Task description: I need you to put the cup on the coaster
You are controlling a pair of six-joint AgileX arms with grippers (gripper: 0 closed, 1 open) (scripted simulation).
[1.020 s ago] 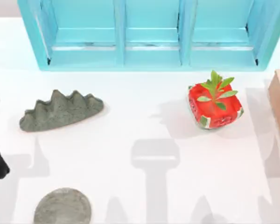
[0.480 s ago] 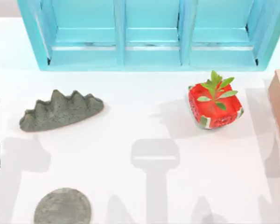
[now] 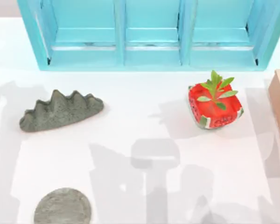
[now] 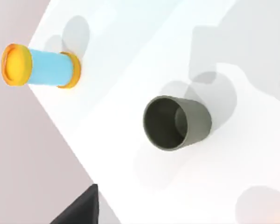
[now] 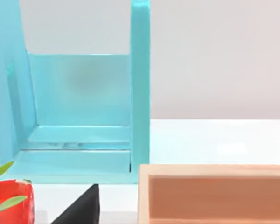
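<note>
The white worktop [image 3: 130, 121] carries a turquoise slatted shelf unit [image 3: 151, 35] at the back. The dark grey-green, smooth-rimmed cup [image 3: 60, 111] stands upright off to the left, so it needs no uprighting; the flat speckled grey stone coaster [image 3: 62, 206] waits bare nearer the front. Whether either hand is open or closed, I cannot tell.

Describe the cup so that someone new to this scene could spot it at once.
Start at the blue shelf along the table's far edge, then look off to the left, past its left end. The cup stands there upright. It is smooth and dark grey-green with a plain, even rim, unlike the flat round coaster.
</note>
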